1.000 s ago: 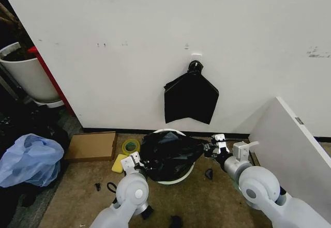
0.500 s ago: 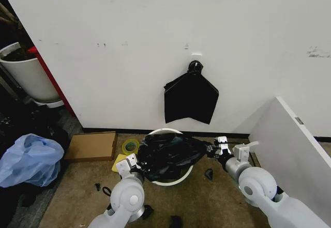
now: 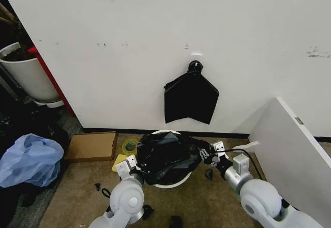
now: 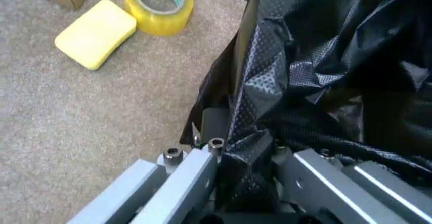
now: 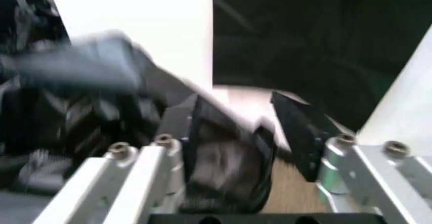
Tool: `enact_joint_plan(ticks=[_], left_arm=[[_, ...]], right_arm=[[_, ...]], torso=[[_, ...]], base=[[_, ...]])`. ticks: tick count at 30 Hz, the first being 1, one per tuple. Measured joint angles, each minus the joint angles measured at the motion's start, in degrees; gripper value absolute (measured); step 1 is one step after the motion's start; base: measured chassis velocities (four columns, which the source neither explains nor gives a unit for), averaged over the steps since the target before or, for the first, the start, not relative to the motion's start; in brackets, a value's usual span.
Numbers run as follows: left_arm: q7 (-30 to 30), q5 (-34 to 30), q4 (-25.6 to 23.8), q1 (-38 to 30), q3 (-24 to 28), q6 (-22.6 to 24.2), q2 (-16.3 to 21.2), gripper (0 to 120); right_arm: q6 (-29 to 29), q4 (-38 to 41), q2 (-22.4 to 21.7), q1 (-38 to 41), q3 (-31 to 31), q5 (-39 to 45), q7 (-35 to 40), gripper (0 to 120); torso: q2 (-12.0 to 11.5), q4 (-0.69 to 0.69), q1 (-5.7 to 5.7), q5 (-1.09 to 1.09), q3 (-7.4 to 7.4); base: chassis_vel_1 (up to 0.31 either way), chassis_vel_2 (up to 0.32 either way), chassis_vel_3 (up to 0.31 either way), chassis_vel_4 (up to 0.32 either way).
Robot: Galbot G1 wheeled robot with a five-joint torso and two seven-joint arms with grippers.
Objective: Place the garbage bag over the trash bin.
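Observation:
The black garbage bag [image 3: 168, 156] lies crumpled over the mouth of the white trash bin [image 3: 166, 184], on the floor by the wall. Slivers of rim show at the bin's far and near sides. My left gripper [image 3: 137, 170] is at the bag's left edge. In the left wrist view that gripper [image 4: 246, 150] is shut on a fold of the garbage bag [image 4: 317, 67]. My right gripper [image 3: 211, 154] is at the bag's right edge. In the right wrist view the right gripper [image 5: 251, 115] is open, and a glossy black fold [image 5: 226, 166] lies against one finger.
A black sheaf of bags [image 3: 190, 97] hangs on the wall above the bin. A tape roll [image 3: 130, 146], yellow sponge [image 4: 96, 32] and cardboard box [image 3: 92, 146] lie to the left, a light blue bag [image 3: 28, 159] farther left. A white panel [image 3: 289, 145] leans at the right.
The right gripper has moved in toward the bin, and the bag's stretched right side has gone slack. The bag now sits lower over the bin. The left arm has risen slightly.

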Motion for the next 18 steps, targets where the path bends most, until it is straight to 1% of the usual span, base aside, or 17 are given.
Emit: enact_joint_plan(ticks=[2,4,5,6,10,11,12,13,14,15,16,18], left_arm=[[0.0,0.04,-0.39,0.32,-0.14,0.01,0.11,0],[-0.01,0.08,-0.56,0.48,-0.19,0.01,0.19,0],[-0.01,0.14,-0.63,0.59,-0.19,0.08,0.25,0],[-0.01,0.14,-0.63,0.59,-0.19,0.08,0.25,0],[0.05,0.88,-0.99,0.93,-0.05,0.69,0.62,0],[0.28,1.23,-1.15,1.05,0.05,0.97,0.8,0],[1.6,2.46,-1.5,1.43,0.17,1.71,1.3,0],[1.6,2.46,-1.5,1.43,0.17,1.71,1.3,0],[2.54,3.25,-1.59,1.58,0.24,2.06,1.64,0],[3.57,4.1,-1.64,1.7,0.39,2.53,2.12,0],[4.02,4.47,-1.68,1.73,0.5,2.83,2.4,0],[5.04,4.96,-1.99,1.75,0.83,3.83,3.24,0]], right_arm=[[1.61,0.08,-0.06,-0.67,0.37,-0.12,0.05,50],[2.77,0.14,-0.03,-1.49,1.42,0.67,0.01,56],[3.55,0.14,0.13,-1.95,2.35,1.54,-0.13,63],[3.55,0.14,0.13,-1.95,2.35,1.54,-0.13,63],[5.62,1.78,-0.4,-2.71,4.37,0.43,-2.94,79],[5.84,2.52,-0.89,-2.8,4.37,-0.8,-3.91,82],[6.39,3.57,-2.09,-2.58,3.49,-4.89,-5.9,88],[6.39,3.57,-2.09,-2.58,3.49,-4.89,-5.9,88],[6.7,3.7,-2.52,-2.36,2.97,-7.26,-6.84,93],[7.45,3.64,-3.13,-1.95,2.07,-11.58,-8.36,96],[7.86,3.54,-3.37,-1.76,1.67,-13.52,-9.13,98],[9.31,2.63,-4.33,-0.98,0.22,-20.43,-12.44,100]], torso=[[0.0,-0.01,0.0,0.0,0.0],[0.0,-0.02,0.0,0.0,0.0],[0.0,-0.02,0.0,0.0,0.0],[0.0,-0.02,0.0,0.0,0.0],[0.0,-0.02,0.0,0.0,0.0],[0.0,-0.02,0.0,0.0,0.0],[0.0,-0.02,0.0,-0.01,0.0],[0.0,-0.02,0.0,-0.01,0.0],[0.0,-0.01,0.0,-0.01,0.0],[0.0,-0.01,0.0,0.0,0.0],[0.0,-0.01,0.0,0.0,0.0],[0.0,-0.01,0.0,0.0,0.0]], base=[[0.0,0.0,0.0,0.0],[0.0,0.0,0.0,0.0],[0.0,0.0,0.0,0.0],[0.0,0.0,0.0,0.0],[0.0,0.0,0.0,0.0],[0.0,0.0,0.0,0.0],[0.0,0.0,0.0,0.0],[0.0,0.0,0.0,0.0],[0.0,0.0,0.0,0.0],[0.0,0.0,0.0,0.0],[0.0,0.0,0.0,0.0],[0.0,0.0,0.0,0.0]])
